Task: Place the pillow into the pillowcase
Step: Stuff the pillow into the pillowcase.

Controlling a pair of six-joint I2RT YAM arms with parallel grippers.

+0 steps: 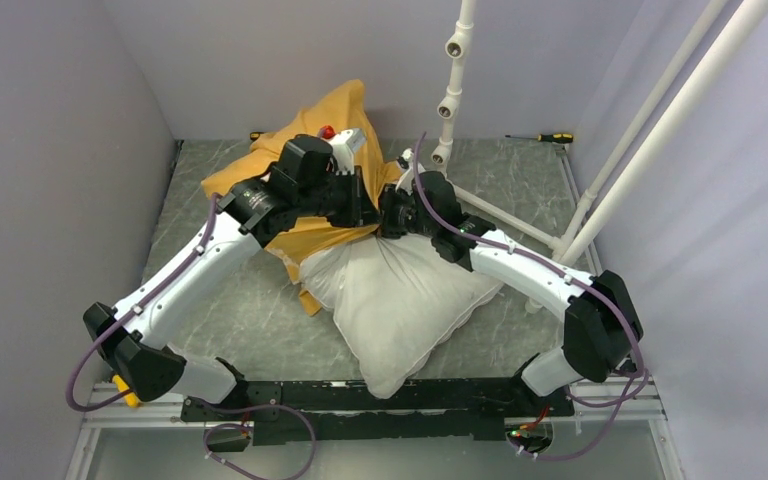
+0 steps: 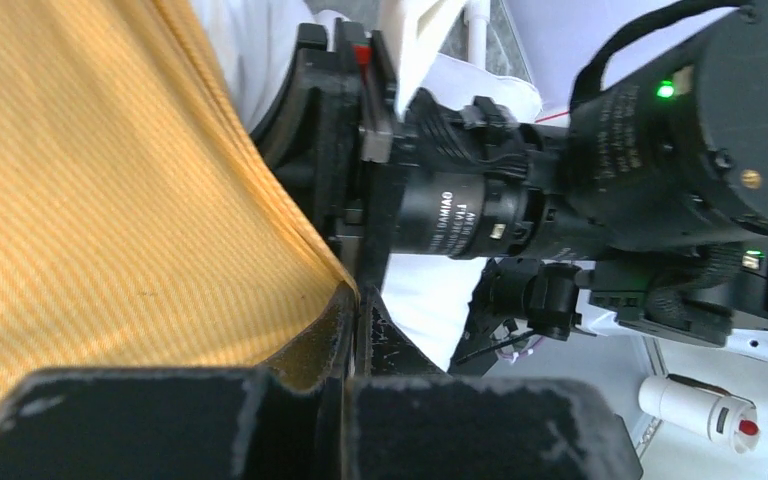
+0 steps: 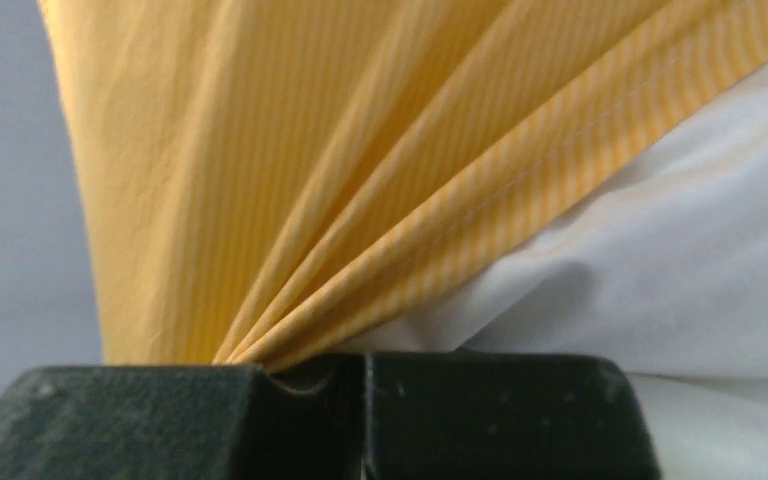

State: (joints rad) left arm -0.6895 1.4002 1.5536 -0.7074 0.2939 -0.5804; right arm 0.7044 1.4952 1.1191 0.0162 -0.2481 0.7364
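Grey marbled table [image 1: 220, 320] w/ white pillow [image 1: 400, 300] on it; orange pillowcase [image 1: 330, 120] behind-left of pillow, touching; screwdriver [image 1: 550, 137] well behind-right of pillow.

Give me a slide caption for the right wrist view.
Right gripper shut on gathered folds of the orange pillowcase, with the white pillow right behind the fabric.

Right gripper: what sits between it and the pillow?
The pillowcase: the right gripper is shut on its orange folds, which fan over the white pillow. Right wrist view.
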